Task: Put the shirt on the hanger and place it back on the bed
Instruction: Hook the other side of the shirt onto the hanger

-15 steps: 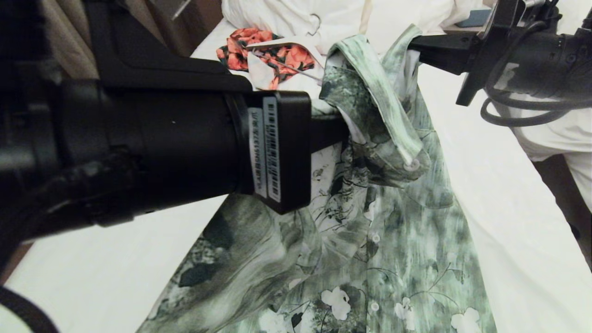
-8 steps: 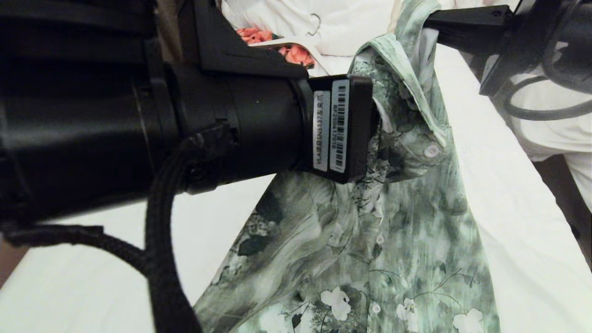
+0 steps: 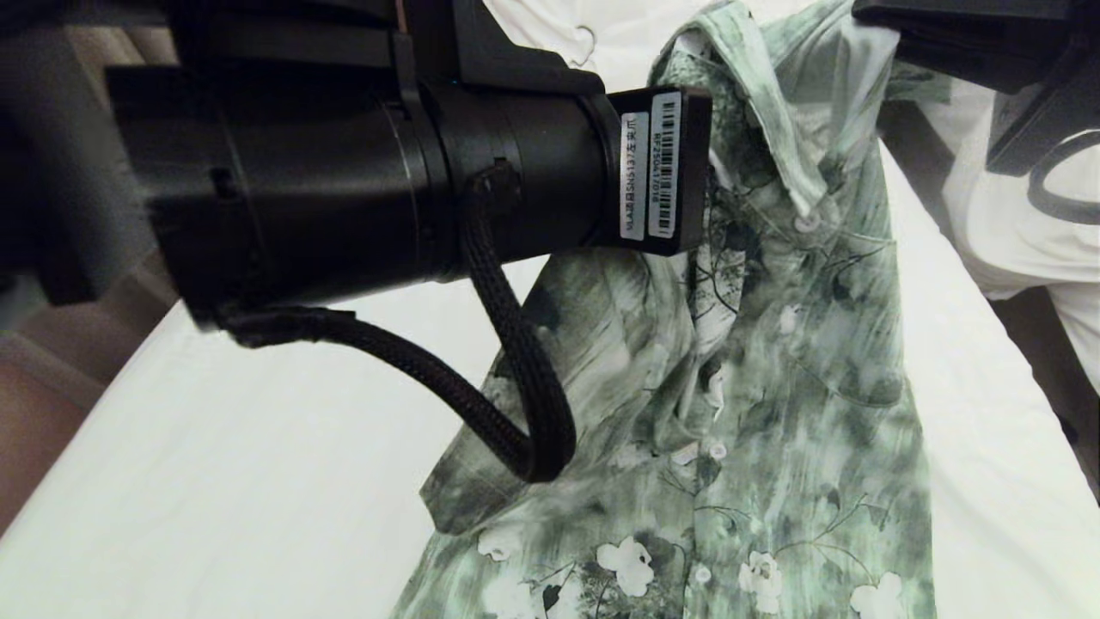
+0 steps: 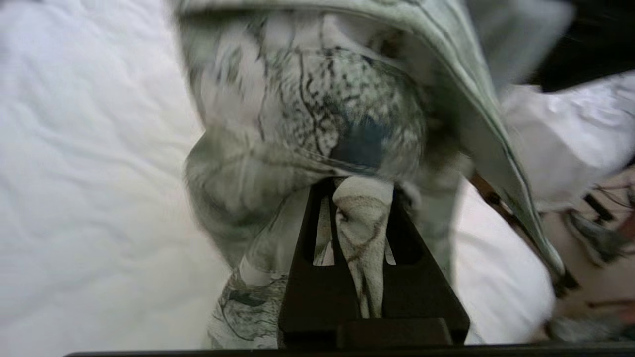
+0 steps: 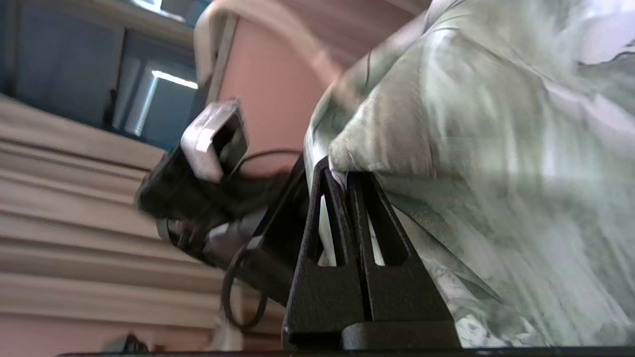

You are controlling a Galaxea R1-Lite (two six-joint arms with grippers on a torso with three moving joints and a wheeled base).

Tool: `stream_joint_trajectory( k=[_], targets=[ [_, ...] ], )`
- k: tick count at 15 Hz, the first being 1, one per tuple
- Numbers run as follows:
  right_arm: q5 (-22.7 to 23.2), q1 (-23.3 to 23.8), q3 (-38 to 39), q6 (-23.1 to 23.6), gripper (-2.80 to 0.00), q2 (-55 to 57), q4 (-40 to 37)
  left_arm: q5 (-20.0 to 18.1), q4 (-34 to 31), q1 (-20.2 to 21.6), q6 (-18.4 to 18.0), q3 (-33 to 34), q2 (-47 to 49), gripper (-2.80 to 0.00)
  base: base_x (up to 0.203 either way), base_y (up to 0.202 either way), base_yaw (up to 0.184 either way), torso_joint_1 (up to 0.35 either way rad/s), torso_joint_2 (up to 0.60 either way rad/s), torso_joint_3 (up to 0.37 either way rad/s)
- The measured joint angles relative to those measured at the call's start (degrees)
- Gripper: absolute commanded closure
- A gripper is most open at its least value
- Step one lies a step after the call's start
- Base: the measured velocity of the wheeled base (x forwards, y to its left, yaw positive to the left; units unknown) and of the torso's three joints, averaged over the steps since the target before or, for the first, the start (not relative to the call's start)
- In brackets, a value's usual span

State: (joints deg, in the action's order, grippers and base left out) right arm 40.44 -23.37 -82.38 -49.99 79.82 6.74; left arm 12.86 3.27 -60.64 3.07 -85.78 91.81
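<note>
1. Here my left pincer (image 4: 362,198) is clenched on a fold of the shirt (image 3: 756,361); in the left wrist view a twisted strip of the green-and-white cloth runs between its two black fingers (image 4: 310,248), and more of the garment bulges just beyond the tips.
2. My right pincer (image 5: 342,173) is clenched on another edge of the same shirt; in the right wrist view the fabric drapes from its closed tips across the right side of the frame.
3. In the head view my left arm fills the upper left, its labelled wrist end touching the shirt just below the collar; my right arm enters at the upper right corner, where the cloth meets it.
4. The shirt hangs between the two grips, collar uppermost, its buttoned front facing the head camera. The lower part, printed with white flowers and dark branches, spreads over the bed (image 3: 258,481).
5. The bed carries a plain white sheet, lightly wrinkled, bare to the left of the shirt and along its right side.
6. A thin wire hook (image 3: 587,41) shows against the bunched white bedding (image 3: 550,26) at the top of the head view, beyond my left arm and apart from the shirt; I cannot tell which hanger it belongs to.
</note>
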Motion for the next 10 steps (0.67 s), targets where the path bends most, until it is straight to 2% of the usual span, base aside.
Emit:
stream_joint_trajectory(
  k=[4,6,10],
  targets=[
    [0.02,-2.65,0.11,0.99,0.00,-2.99,-2.26,0.15,0.56,0.61,-0.98,0.05,0.17,0.00,0.000,0.000,0.000,0.000,0.00,0.000],
    [-0.04,-3.74,0.13,2.96,0.00,-3.87,-4.62,0.74,0.63,0.53,-1.03,-0.24,0.04,0.00,0.000,0.000,0.000,0.000,0.00,0.000],
    [-0.11,-4.55,0.13,3.88,0.00,-4.06,-6.14,0.74,0.89,-0.43,-1.59,-1.68,-0.44,0.00,0.000,0.000,0.000,0.000,0.00,0.000]
  ],
)
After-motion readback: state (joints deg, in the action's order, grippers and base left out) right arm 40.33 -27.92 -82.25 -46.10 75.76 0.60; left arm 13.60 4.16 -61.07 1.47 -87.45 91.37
